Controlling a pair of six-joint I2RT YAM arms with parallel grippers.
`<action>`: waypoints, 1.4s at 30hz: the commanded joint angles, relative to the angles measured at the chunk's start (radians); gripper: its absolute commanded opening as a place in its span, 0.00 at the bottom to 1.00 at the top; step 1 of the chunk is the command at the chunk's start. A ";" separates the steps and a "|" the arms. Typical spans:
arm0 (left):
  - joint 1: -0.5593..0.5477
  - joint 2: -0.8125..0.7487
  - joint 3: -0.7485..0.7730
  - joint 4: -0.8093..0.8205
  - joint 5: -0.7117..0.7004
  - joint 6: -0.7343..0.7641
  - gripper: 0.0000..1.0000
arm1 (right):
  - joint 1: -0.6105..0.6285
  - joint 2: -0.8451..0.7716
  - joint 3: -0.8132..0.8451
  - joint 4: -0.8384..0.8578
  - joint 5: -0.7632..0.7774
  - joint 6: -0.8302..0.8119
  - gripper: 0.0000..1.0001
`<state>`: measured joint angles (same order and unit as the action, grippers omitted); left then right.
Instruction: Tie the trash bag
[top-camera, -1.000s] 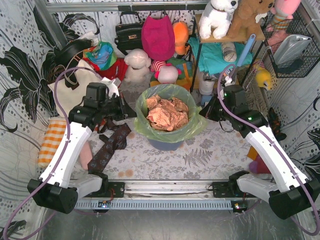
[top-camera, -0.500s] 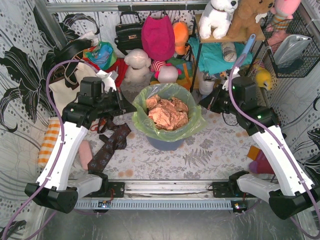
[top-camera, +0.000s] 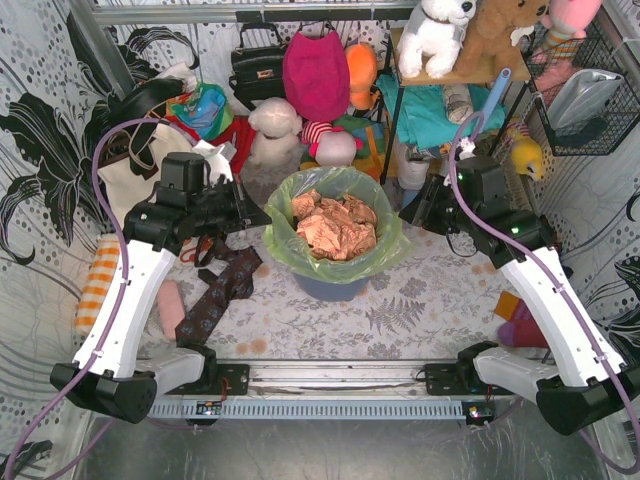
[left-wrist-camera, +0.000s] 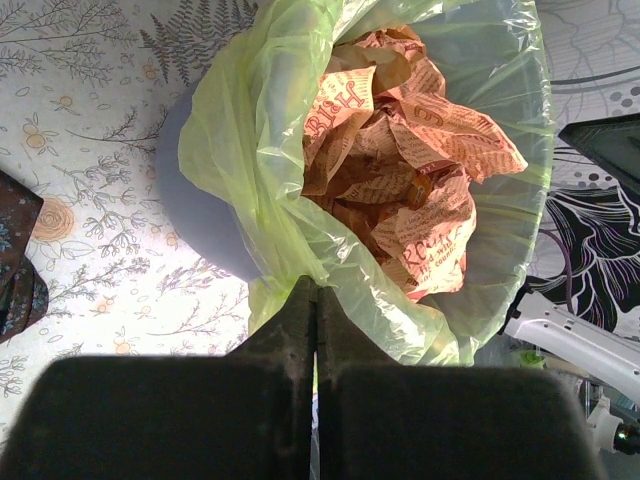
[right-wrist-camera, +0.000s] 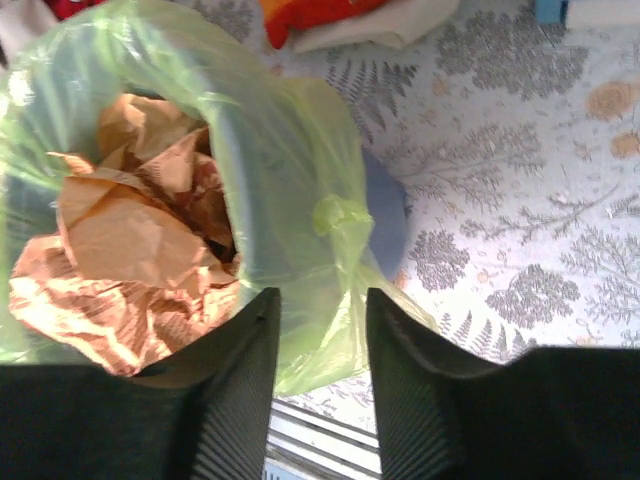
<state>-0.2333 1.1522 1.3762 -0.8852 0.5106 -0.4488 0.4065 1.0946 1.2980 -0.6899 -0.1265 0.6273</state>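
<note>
The trash bag (top-camera: 383, 240) is thin light-green plastic lining a round blue-grey bin (top-camera: 330, 288) at the middle of the table, its mouth open and folded over the rim. Crumpled pinkish-brown paper (top-camera: 335, 228) fills it. My left gripper (top-camera: 250, 214) hovers just left of the bag's rim, and the left wrist view shows the left gripper (left-wrist-camera: 317, 287) shut on the edge of the bag (left-wrist-camera: 250, 150). My right gripper (top-camera: 411, 215) is just right of the rim. From the right wrist, the right gripper (right-wrist-camera: 322, 300) stands open above the bag's overhanging edge (right-wrist-camera: 330, 225).
A dark patterned cloth (top-camera: 215, 295) and an orange-checked cloth (top-camera: 105, 280) lie at the left. Stuffed toys (top-camera: 275, 125), bags (top-camera: 258, 65) and a shelf unit (top-camera: 440, 100) crowd the back. A wire basket (top-camera: 590, 100) hangs at the right.
The right gripper's jaws have opened. Both wrists have lifted and shifted a little toward the back, ending on either side of the bag's rim. The bag's left edge has been drawn up a little.
</note>
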 joint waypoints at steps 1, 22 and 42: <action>0.006 0.007 0.014 0.012 0.001 0.022 0.00 | 0.005 -0.008 -0.060 -0.043 0.064 -0.018 0.43; 0.005 0.010 0.010 0.019 0.007 0.027 0.00 | 0.000 0.133 -0.229 0.184 -0.043 -0.012 0.36; 0.006 0.006 0.028 0.011 0.005 0.022 0.00 | -0.015 0.086 -0.246 0.162 -0.098 0.006 0.00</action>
<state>-0.2333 1.1641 1.3762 -0.8852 0.5114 -0.4431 0.3977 1.2316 1.0321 -0.4908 -0.2462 0.6365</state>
